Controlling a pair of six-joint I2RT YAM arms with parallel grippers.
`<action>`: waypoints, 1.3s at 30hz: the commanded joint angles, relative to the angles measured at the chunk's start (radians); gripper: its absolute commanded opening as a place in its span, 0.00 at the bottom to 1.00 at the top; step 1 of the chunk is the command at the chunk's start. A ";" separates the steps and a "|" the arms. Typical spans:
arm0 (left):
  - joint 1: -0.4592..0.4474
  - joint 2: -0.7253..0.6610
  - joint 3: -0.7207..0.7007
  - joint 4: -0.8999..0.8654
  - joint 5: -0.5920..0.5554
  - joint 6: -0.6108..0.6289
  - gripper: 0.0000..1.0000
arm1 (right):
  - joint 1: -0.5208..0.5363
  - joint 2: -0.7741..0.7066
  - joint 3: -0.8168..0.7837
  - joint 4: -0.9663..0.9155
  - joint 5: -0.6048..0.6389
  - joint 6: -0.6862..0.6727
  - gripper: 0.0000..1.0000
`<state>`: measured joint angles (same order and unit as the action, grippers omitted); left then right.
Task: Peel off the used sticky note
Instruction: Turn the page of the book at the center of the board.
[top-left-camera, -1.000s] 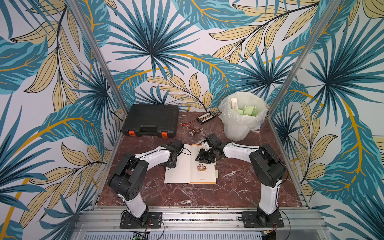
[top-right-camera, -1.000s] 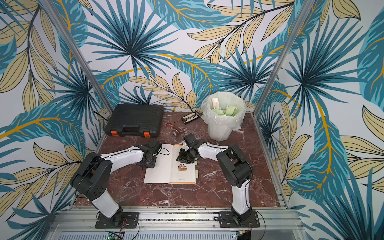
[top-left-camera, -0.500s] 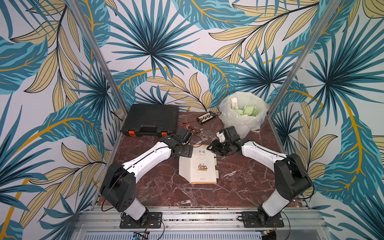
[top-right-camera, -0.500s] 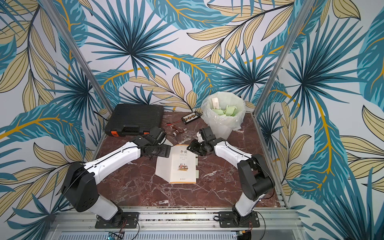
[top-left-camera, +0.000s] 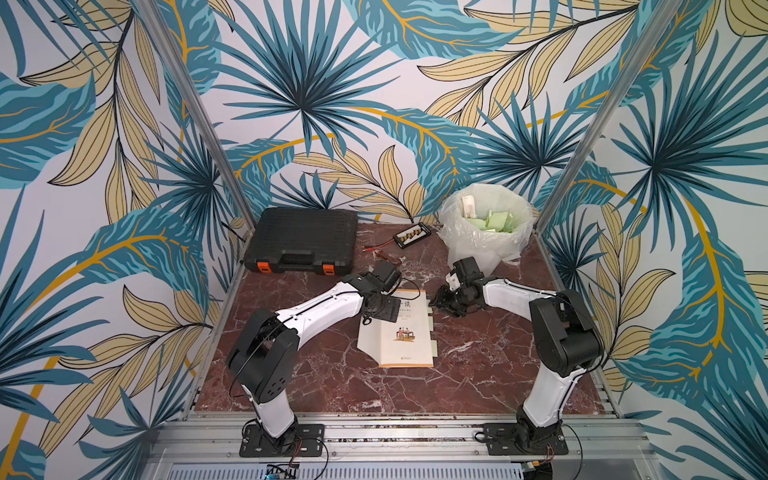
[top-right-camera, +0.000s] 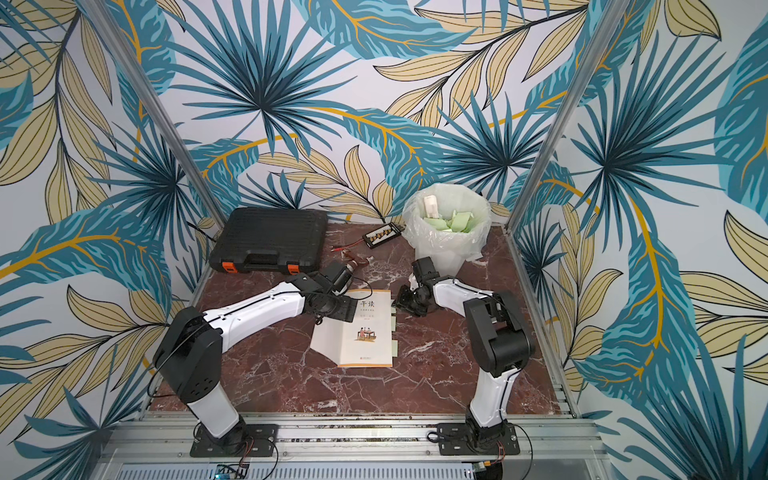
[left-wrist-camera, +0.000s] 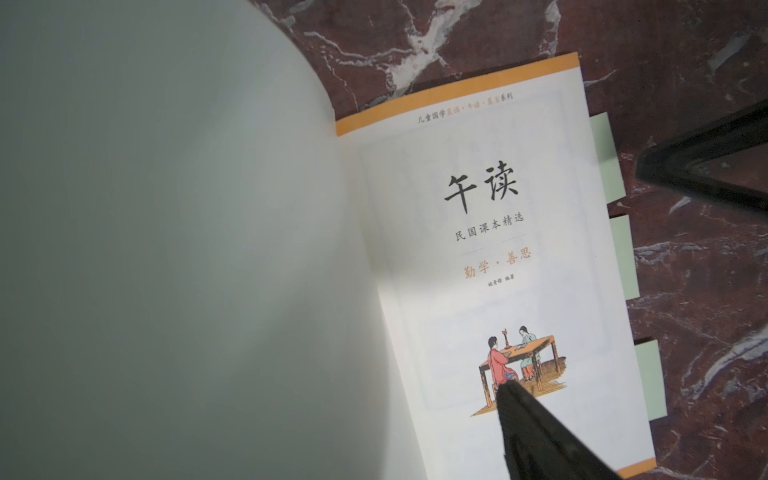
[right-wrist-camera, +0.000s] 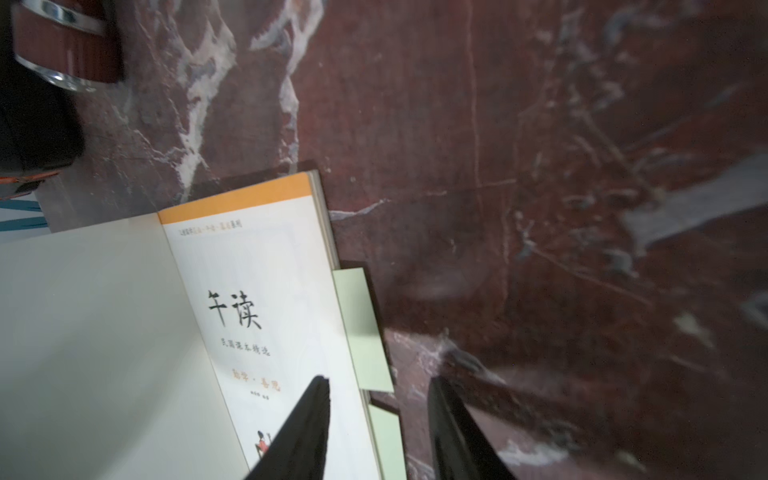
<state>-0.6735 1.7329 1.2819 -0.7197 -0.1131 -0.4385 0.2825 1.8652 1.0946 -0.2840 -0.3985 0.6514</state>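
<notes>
At book (left-wrist-camera: 478, 291) pg edge: 3 pale-green sticky notes (left-wrist-camera: 606, 158) protrude, flat, blank.

We are looking at a red-brown marble table (top-left-camera: 332, 386) and its load.
We are seeing an open book (top-left-camera: 405, 336) lying near the middle of the surface, a black tool case (top-left-camera: 305, 239) sitting in the far left corner, a bag-lined bin (top-left-camera: 469, 249) standing in the far right corner, and a small black connector board (top-left-camera: 411, 235) lying by the far edge between them.
</notes>
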 joint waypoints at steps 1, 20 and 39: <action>0.002 0.004 0.009 -0.013 -0.040 -0.014 0.86 | 0.000 0.042 -0.036 0.053 -0.044 -0.026 0.43; 0.018 -0.007 -0.040 0.001 -0.036 -0.004 0.85 | -0.042 0.109 -0.187 0.493 -0.266 0.178 0.42; 0.020 0.000 -0.051 0.021 -0.022 0.001 0.85 | -0.039 0.019 -0.203 0.585 -0.312 0.277 0.32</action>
<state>-0.6571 1.7329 1.2583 -0.7200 -0.1421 -0.4419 0.2363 1.9224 0.8936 0.3309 -0.6910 0.9253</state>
